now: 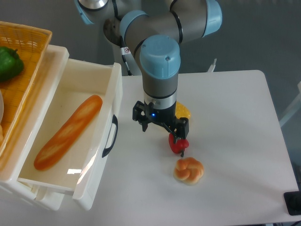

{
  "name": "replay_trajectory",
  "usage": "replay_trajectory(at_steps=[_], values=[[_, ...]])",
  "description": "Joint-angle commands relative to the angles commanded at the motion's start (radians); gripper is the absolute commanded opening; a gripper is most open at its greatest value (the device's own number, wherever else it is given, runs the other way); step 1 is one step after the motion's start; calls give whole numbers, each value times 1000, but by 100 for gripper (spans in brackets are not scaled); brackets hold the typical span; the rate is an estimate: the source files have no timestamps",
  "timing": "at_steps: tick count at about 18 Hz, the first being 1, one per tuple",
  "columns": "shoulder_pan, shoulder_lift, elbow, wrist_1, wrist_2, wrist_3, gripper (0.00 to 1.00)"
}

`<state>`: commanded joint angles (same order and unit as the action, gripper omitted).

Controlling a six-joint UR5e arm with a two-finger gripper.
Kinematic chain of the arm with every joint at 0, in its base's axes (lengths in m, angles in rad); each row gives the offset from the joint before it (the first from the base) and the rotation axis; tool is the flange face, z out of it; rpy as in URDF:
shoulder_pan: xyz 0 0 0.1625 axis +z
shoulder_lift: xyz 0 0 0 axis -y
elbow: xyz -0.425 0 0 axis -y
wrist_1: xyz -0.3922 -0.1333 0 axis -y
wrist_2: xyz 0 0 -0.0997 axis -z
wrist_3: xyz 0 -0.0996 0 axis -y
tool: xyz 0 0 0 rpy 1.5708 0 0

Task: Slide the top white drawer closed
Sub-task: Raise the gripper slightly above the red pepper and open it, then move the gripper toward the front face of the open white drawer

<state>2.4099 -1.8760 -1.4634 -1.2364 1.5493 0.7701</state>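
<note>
The tool (pixel 160 128) (grip open) hangs over a white table (pixel 235 117), grey floor (pixel 263 33) behind.

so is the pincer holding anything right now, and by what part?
Nothing appears held. The pincer hangs above the white table, clear of the glossy white top drawer; its fingers are wide open.
</note>
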Motion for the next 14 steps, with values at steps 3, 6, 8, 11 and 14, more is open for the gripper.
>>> replay_trajectory(at_steps=[3,6,8,11,14], values=[[-6,-12,-9,0,0,-3,100],[-8,-14,-37,-2,-2,-5,100],[-8,-28,-40,-2,8,-31,100],[-8,-46,-37,-2,29,-77,100],[-12,-61,-32,-2,28,-92,100]])
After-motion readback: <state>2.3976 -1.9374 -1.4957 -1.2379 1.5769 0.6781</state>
